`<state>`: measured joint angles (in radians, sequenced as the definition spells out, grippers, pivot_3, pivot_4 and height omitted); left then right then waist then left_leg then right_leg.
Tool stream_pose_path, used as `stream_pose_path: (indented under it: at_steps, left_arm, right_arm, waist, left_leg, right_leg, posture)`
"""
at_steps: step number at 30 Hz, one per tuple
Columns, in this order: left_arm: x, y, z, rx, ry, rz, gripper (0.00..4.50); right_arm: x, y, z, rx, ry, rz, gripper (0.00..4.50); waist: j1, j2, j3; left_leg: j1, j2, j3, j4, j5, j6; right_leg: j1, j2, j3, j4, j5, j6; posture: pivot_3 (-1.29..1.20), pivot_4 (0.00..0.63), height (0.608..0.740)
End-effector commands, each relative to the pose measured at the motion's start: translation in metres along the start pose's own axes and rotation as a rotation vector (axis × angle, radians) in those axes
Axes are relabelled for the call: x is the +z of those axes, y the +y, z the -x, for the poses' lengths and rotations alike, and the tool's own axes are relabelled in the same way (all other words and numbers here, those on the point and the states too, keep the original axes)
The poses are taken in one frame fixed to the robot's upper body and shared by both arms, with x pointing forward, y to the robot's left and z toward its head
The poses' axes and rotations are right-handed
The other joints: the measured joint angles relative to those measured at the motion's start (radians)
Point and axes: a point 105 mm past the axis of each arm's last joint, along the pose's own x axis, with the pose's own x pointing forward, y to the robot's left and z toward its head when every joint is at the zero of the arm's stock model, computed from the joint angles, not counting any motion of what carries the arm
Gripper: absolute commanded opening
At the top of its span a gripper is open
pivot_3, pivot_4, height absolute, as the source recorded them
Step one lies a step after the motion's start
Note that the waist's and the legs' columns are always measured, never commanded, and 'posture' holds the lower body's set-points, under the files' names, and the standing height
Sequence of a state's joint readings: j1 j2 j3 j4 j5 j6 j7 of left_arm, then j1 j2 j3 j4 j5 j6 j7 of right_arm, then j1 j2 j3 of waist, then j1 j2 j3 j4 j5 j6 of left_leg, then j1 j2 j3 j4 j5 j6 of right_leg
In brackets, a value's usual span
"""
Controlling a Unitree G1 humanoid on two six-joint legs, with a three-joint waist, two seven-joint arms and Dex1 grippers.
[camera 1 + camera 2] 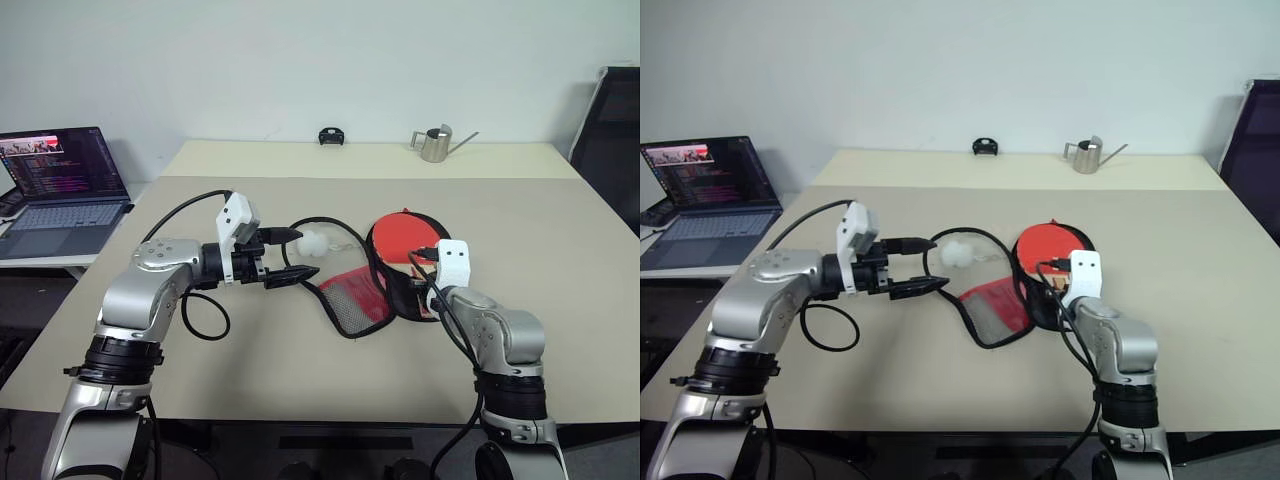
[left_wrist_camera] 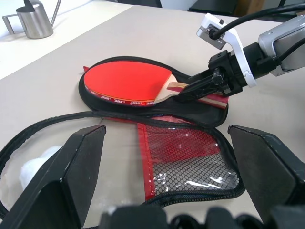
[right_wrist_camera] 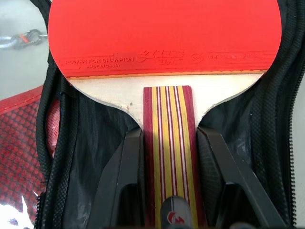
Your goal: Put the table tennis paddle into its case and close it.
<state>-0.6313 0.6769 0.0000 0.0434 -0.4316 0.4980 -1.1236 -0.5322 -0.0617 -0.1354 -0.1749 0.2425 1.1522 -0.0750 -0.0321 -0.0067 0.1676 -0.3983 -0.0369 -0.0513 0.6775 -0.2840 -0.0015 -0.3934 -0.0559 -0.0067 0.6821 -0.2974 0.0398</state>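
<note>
The case (image 1: pixel 350 300) lies unzipped and spread open on the beige table, its red lining and grey mesh pocket (image 2: pixel 186 157) facing up on the left flap. In its right half rests the table tennis paddle (image 1: pixel 405 235), red face up, its striped handle (image 3: pixel 171 157) pointing toward me. My right gripper (image 3: pixel 169 136) is shut on that handle, one black finger on each side. Just left of the open flap, above the table, my left gripper (image 1: pixel 300 254) hovers open with nothing between its fingers.
A white ball (image 1: pixel 313 243) sits at the flap's far left end, inside the black zippered rim (image 1: pixel 330 225). A laptop (image 1: pixel 65 190) stands on a side table to the left. Along the far edge are a metal watering can (image 1: pixel 435 143) and a small black object (image 1: pixel 332 136).
</note>
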Motion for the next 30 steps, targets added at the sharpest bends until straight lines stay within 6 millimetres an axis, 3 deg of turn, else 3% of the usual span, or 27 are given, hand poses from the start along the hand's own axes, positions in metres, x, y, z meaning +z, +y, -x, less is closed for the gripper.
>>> stream_pose_path:
  at_steps: [1, 10, 18, 21, 30]
  left_arm:
    - [0.011, -0.002, 0.003, 0.001, -0.030, -0.040, 4.50]
    - [0.010, -0.002, 0.003, 0.007, -0.029, -0.037, 4.50]
    - [-0.004, 0.009, 0.013, 0.104, -0.005, -0.008, 4.50]
    - [-0.012, 0.013, 0.016, 0.147, 0.005, 0.007, 4.50]
    - [-0.047, 0.034, 0.034, 0.298, 0.095, 0.046, 4.50]
  right_arm:
    - [0.010, 0.004, 0.002, 0.007, -0.055, 0.001, 1.10]
    - [0.018, 0.012, 0.007, 0.026, -0.090, 0.017, 4.13]
    - [0.043, 0.041, 0.046, 0.233, -0.189, 0.045, 4.13]
    - [0.055, 0.047, 0.061, 0.351, -0.272, 0.133, 4.13]
    - [0.059, 0.012, 0.085, 0.549, -0.292, 0.361, 4.13]
  waist:
    - [0.000, 0.000, 0.000]
    - [0.000, 0.000, 0.000]
    - [0.000, 0.000, 0.000]
    - [0.000, 0.000, 0.000]
    - [0.002, 0.000, 0.000]
  left_leg:
    - [0.000, 0.000, 0.000, 0.000, 0.000, 0.000]
    - [0.000, 0.000, 0.000, 0.000, 0.000, 0.000]
    - [0.000, 0.000, -0.001, 0.000, 0.000, 0.000]
    - [0.000, 0.000, -0.001, 0.000, 0.000, 0.001]
    - [0.001, 0.000, -0.002, 0.000, -0.001, 0.002]
  right_leg:
    - [0.000, 0.000, 0.000, 0.000, 0.000, 0.000]
    - [0.000, 0.000, 0.000, 0.000, 0.000, 0.000]
    - [0.000, 0.000, 0.000, 0.000, 0.000, 0.000]
    - [0.000, 0.000, 0.000, 0.000, 0.000, 0.000]
    - [0.002, 0.000, -0.001, -0.001, 0.000, 0.000]
  posture:
    - [0.00, 0.150, 0.740]
    - [0.00, 0.150, 0.740]
    - [0.00, 0.150, 0.740]
    - [0.00, 0.150, 0.740]
    - [0.00, 0.150, 0.740]
